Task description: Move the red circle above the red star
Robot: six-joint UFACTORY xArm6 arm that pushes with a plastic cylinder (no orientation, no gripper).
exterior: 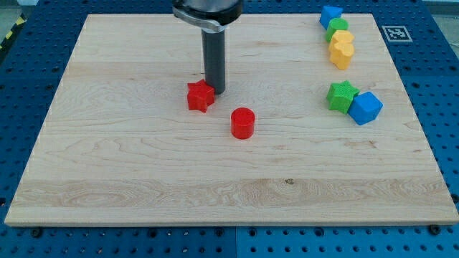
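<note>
The red star [200, 96] lies on the wooden board [143, 165] a little left of the middle. The red circle [243, 122], a short cylinder, stands below and to the right of the star, apart from it. My tip [216, 91] rests on the board right at the star's upper right edge, touching or nearly touching it. The tip is above and to the left of the red circle, with a clear gap between them.
At the view's top right stand a blue block [330, 15], a green block [337, 28] and two yellow blocks [342, 49] in a close column. Below them a green star [342, 95] touches a blue block [366, 107].
</note>
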